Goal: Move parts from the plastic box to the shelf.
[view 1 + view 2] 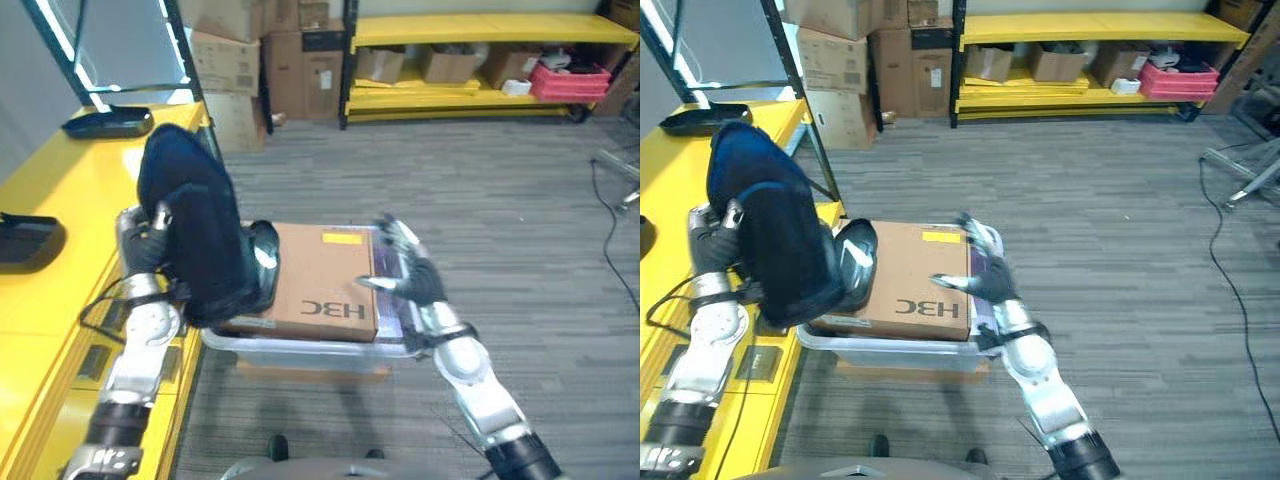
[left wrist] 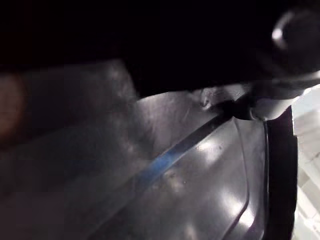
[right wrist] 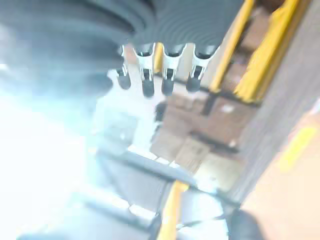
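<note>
A large dark blue-black part [image 1: 195, 225] stands tilted over the left end of the clear plastic box [image 1: 300, 352], next to the yellow shelf [image 1: 60, 200]. My left hand [image 1: 143, 240] is curled on the part's left edge, and the part's glossy surface [image 2: 200, 190] sits close in the left wrist view. A brown cardboard box [image 1: 320, 280] lies in the plastic box. On it, by the part's lower end, is a dark shiny piece [image 1: 855, 262]; whether it is separate I cannot tell. My right hand [image 1: 412, 272] hovers open over the box's right rim, its fingers [image 3: 150, 82] straight.
Two black trays [image 1: 105, 122] [image 1: 25, 240] lie on the yellow shelf at left. Stacked cardboard boxes [image 1: 235, 70] and a yellow rack [image 1: 480, 30] with boxes and a red crate [image 1: 570, 80] line the back. Grey floor [image 1: 520, 230] lies open to the right.
</note>
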Motion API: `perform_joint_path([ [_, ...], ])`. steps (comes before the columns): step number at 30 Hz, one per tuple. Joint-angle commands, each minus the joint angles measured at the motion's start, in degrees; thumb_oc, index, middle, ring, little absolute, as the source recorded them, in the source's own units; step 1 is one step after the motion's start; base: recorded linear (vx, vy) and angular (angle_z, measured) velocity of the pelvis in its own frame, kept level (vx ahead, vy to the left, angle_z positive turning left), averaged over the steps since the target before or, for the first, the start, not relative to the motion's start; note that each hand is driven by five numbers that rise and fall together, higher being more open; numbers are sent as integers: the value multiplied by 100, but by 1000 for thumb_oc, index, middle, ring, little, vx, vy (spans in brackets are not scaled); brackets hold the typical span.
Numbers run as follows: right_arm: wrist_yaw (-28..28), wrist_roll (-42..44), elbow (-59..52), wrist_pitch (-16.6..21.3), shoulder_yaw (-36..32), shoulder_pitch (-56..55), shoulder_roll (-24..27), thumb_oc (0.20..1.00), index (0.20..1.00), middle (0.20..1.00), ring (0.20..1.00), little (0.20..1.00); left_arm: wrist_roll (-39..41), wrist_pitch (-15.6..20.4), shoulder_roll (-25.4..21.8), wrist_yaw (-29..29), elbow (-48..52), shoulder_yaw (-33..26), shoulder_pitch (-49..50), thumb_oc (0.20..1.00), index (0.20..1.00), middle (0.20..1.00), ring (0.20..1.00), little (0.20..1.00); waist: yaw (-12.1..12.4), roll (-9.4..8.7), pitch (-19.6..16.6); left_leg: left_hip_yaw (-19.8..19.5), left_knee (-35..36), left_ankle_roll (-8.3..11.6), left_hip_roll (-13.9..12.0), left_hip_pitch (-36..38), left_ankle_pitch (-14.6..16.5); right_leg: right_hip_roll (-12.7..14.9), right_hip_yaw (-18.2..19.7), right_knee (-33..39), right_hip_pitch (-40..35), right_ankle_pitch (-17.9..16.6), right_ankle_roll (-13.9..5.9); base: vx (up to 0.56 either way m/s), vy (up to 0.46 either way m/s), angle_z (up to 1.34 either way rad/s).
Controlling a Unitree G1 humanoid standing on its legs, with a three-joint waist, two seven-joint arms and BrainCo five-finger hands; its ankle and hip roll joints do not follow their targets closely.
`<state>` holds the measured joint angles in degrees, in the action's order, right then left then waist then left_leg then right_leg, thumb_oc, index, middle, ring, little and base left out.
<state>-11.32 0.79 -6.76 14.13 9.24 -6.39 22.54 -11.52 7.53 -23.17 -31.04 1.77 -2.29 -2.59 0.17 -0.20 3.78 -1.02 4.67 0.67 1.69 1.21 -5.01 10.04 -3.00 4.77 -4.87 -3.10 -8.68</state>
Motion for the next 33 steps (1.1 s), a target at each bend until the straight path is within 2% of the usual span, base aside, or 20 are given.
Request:
perform_joint_path([
  [1, -231, 110, 255, 282, 121, 284, -85, 1000, 1000, 1000, 1000, 1000, -202, 486, -303, -92, 344, 27, -449, 200, 200, 200, 200, 200, 97, -233, -89, -254, 33, -45, -14, 84, 549, 227, 632, -635, 475, 204, -236, -46, -48, 9],
  [2, -316, 21, 892, 233, -74, -52, -69, 1000, 1000, 1000, 1000, 1000, -110, 593, -332, 28, 480, 75, -450, 200, 200, 200, 200, 200, 84, -247, -28, -501, 24, -50, -20, -26, 463, -178, 1321, -768, 547, 440, -127, -4, -58, 16],
  [4, -345, 86, 1805, 125, -108, -258, -111, 1000, 1000, 1000, 1000, 1000, 105, 735, -300, 110, 596, 189, -594, 200, 200, 200, 200, 200, 190, -245, -16, -852, -2, -15, 17, -153, 405, -394, 1571, -892, 531, 691, 20, 13, -116, 59],
  [7, -289, 189, 3482, -64, 29, -232, -287, 1000, 1000, 1000, 1000, 1000, 400, 928, -216, 292, 954, 184, -638, 200, 200, 200, 200, 200, 349, -190, 35, -1443, -25, 162, 29, -274, 239, -482, 1124, -876, 382, 846, 176, 39, -234, 171],
  [8, -266, 342, 4583, -123, 114, -22, -433, 1000, 1000, 1000, 1000, 1000, 660, 1041, -205, 410, 1172, 161, -695, 200, 200, 200, 200, 200, 377, -141, 85, -1846, -73, 305, 33, -405, 121, -558, 709, -842, 280, 926, 262, -8, -342, 194],
  [10, -87, 395, 5669, -224, 329, 223, -526, 1000, 1000, 1000, 1000, 1000, 882, 1167, -219, 573, 1390, 83, -688, 200, 200, 200, 200, 200, 503, -84, 200, -2263, -190, 468, 69, -607, 5, -646, 310, -804, 218, 967, 340, -68, -353, 177],
  [11, 15, 187, 6337, -344, 525, 419, -575, 1000, 1000, 1000, 1000, 1000, 1034, 1257, -202, 687, 1555, -1, -552, 200, 200, 200, 200, 200, 706, -15, 241, -2630, -93, 578, 74, -701, -151, -701, -103, -707, 106, 1014, 396, -113, -337, 169],
  [13, 122, 24, 7290, -509, 714, 753, -672, 1000, 1000, 1000, 1000, 1000, 1542, 1349, -80, 945, 1768, -39, -410, 200, 200, 200, 200, 200, 906, 109, 364, -2976, -115, 711, 119, -990, -390, -809, -698, -748, 124, 1079, 474, -171, -288, 234],
  [14, 124, -160, 7643, -666, 739, 995, -648, 1000, 1000, 1000, 1000, 1000, 1772, 1336, 3, 1113, 1827, 34, -378, 200, 200, 200, 200, 200, 962, 120, 542, -1928, -411, 612, -42, -1242, -229, -651, -1178, -836, 112, 1099, 495, -176, -126, 176],
  [15, 123, -161, 7650, -664, 736, 1005, -648, 1000, 1000, 1000, 1000, 1000, 1777, 1333, 4, 1118, 1830, 31, -383, 200, 200, 200, 200, 200, 965, 125, 543, -1927, -435, 606, -36, -1267, -236, -651, -1177, -827, 123, 1076, 488, -154, -23, 95],
  [17, 129, -153, 7926, -821, 651, 1108, -701, 1000, 1000, 1000, 1000, 1000, 1842, 1306, -44, 1240, 1841, 71, -397, 200, 200, 200, 200, 200, 987, 57, 566, -838, -809, 448, -246, -1389, -98, -490, -1586, -696, 65, 998, 435, -112, -46, 209],
  [18, 91, -32, 8096, -913, 468, 1099, -743, 1000, 1000, 1000, 1000, 1000, 1941, 1330, -91, 1296, 1820, 95, -441, 200, 200, 200, 200, 200, 945, 14, 498, -122, -1050, 407, -318, -1419, 69, -399, -1940, -478, -21, 902, 420, -74, -45, 172],
  [19, 73, 65, 8173, -953, 353, 1087, -767, 1000, 1000, 1000, 1000, 1000, 1955, 1328, -113, 1307, 1783, 77, -449, 200, 200, 200, 200, 200, 956, 8, 442, 97, -1072, 355, -275, -1383, 157, -371, -2099, -373, -97, 877, 412, -6, -7, 67],
  [23, 70, 245, 8222, -989, 162, 974, -912, 1000, 1000, 1000, 1000, 1000, 1942, 1271, -235, 1341, 1871, -81, -296, 200, 200, 200, 200, 200, 1105, -64, 186, 120, -700, 257, -17, -1279, 118, -321, -2454, -265, -384, 990, 399, 214, 83, 98],
  [26, 70, 330, 8251, -1014, 107, 986, -1061, 1000, 1000, 1000, 1000, 1000, 1804, 1227, -411, 1285, 1968, -99, -373, 200, 200, 200, 200, 200, 1225, -298, 88, -106, -718, 87, 189, -1055, 523, -49, -2377, -919, -395, 1221, 270, 283, 147, 12],
  [27, 102, 384, 8233, -1007, 61, 934, -1113, 1000, 1000, 1000, 1000, 1000, 1753, 1195, -459, 1281, 1958, -72, -441, 200, 200, 200, 200, 200, 1208, -333, 87, -163, -691, 1, 254, -936, 584, 105, -2400, -1416, -288, 1198, 199, 302, 191, 1],
  [28, 108, 388, 8209, -1015, 37, 920, -1131, 1000, 1000, 1000, 1000, 1000, 1688, 1175, -511, 1261, 1958, -32, -508, 200, 200, 200, 200, 200, 1149, -336, 91, -225, -647, -106, 339, -814, 634, 283, -2359, -1943, -136, 1006, 105, 153, 338, 11],
  [30, 98, 382, 8172, -1030, 30, 941, -1150, 1000, 1000, 1000, 1000, 1000, 1648, 1179, -597, 1250, 1945, 40, -602, 200, 200, 200, 200, 200, 943, -254, 272, -299, -588, -325, 455, -600, 570, 587, -2094, -2980, 341, 136, -27, 80, 310, 37],
  [32, 81, 446, 8117, -1005, 15, 952, -1203, 1000, 1000, 1000, 1000, 1000, 1584, 1174, -665, 1279, 1974, 49, -614, 200, 200, 200, 200, 200, 797, -140, 441, -416, -609, -357, 366, -483, 622, 360, -1568, -3453, 771, 178, -37, 90, 114, 69],
  [33, 68, 505, 8097, -973, 48, 1004, -1240, 1000, 1000, 1000, 1000, 1000, 1585, 1195, -711, 1272, 1970, 101, -684, 200, 200, 200, 200, 200, 742, -91, 472, -566, -570, -337, 306, -427, 608, 53, -1250, -3405, 1059, 464, 66, 172, -3, 43],
])
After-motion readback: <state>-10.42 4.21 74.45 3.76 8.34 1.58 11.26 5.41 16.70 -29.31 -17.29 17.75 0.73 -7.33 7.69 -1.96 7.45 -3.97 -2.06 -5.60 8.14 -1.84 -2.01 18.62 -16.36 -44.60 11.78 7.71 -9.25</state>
